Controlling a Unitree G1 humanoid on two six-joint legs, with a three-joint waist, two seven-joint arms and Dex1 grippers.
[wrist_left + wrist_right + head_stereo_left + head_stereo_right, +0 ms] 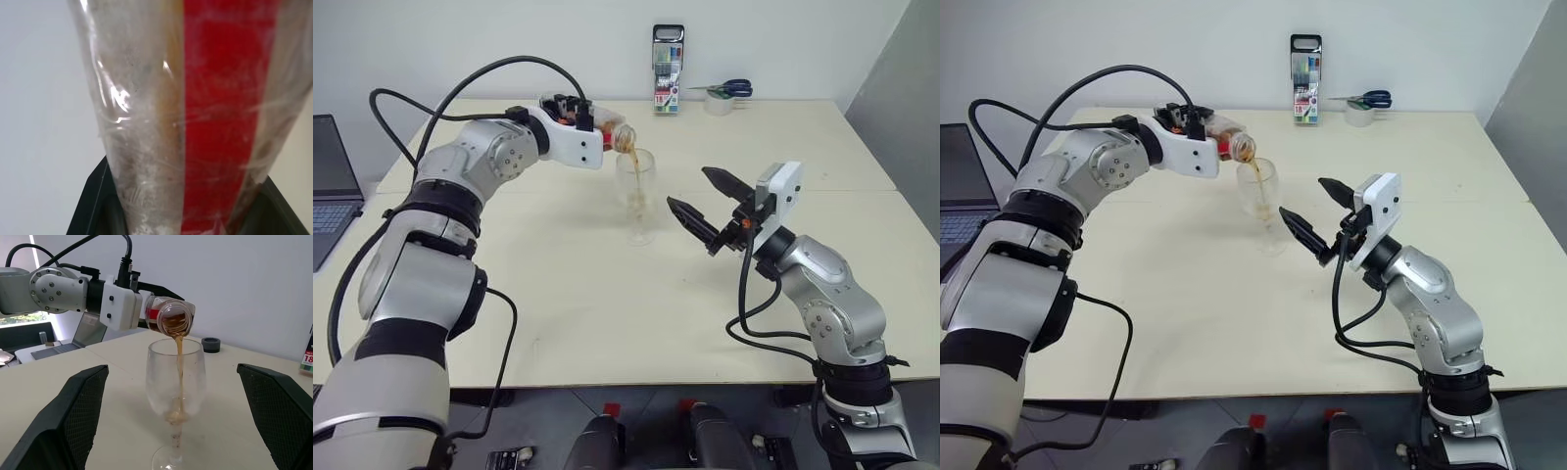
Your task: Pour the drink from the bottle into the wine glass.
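- Clearly the pour is under way: the left pincer [1203, 125] is clenched around the bottle [1229, 135], tipped roughly level so its open mouth hangs just above the rim of the wine glass [636, 191].
- A thin amber stream of the drink [179, 367] falls from the mouth into the bowl, where a little has pooled at the bottom; most of the glass is unfilled.
- The wine glass stands upright near the middle of the worktop [587, 323], well away from every edge, probably so a splash stays on the surface.
- The right pincer [710, 206] sits released, its fingers spread wide to the right of the glass without touching it, likely ready to steady it.
- A marker case [668, 69], scissors [729, 89] and tape roll [719, 103] lie at the far edge, a laptop [331, 186] beyond the left one.
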